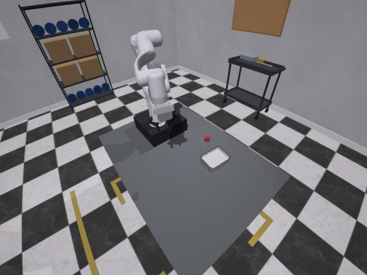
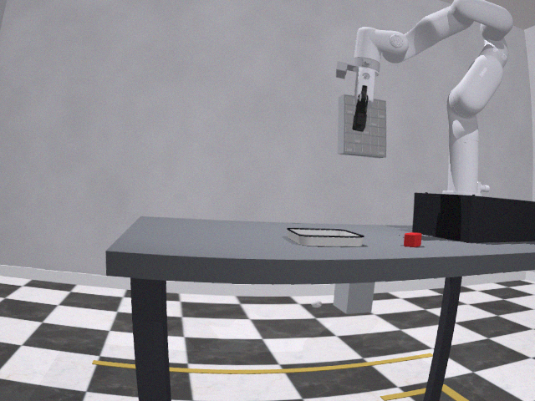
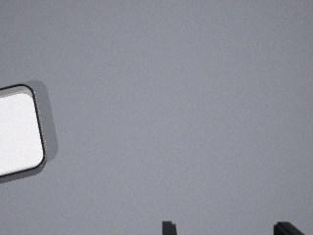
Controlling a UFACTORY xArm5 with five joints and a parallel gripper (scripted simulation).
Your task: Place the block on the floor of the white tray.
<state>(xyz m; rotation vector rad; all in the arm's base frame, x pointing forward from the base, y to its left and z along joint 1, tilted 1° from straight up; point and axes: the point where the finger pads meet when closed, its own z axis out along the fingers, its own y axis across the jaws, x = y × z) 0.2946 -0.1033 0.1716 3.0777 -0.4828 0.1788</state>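
A small red block (image 1: 207, 138) lies on the grey table, between the black robot base and the white tray (image 1: 215, 157). In the exterior view the block (image 2: 412, 239) sits just right of the tray (image 2: 324, 236), apart from it. My gripper (image 2: 359, 116) hangs high above the table, pointing down, partly open and empty. In the wrist view only the two fingertips show at the bottom edge, over bare table, with a corner of the tray (image 3: 17, 129) at the left. The block is not in the wrist view.
The black base pedestal (image 1: 160, 125) stands at the table's far end. A shelf rack (image 1: 66, 53) and a dark cart (image 1: 253, 79) stand on the floor, away from the table. A grey panel (image 2: 362, 125) hangs on the wall behind the gripper.
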